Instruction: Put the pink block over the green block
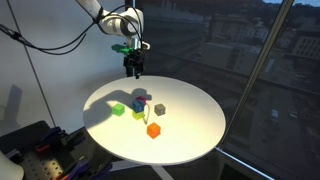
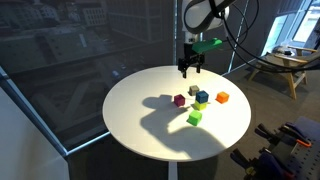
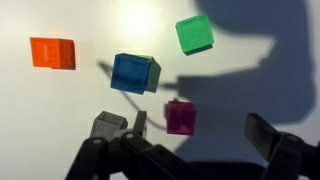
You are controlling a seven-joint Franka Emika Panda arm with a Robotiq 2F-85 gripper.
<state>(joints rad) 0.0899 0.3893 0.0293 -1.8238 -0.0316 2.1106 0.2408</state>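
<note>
The pink block lies on the white round table, far below and between my fingers, nearer the left one in the wrist view. It also shows in both exterior views as the pink block. The green block sits apart from it, beyond the blue cube. My gripper hangs high above the cluster, open and holding nothing.
A blue cube sits close to the pink block, with a paler yellow-green cube right under it. A grey cube and an orange cube lie nearby. Glass walls stand behind the table.
</note>
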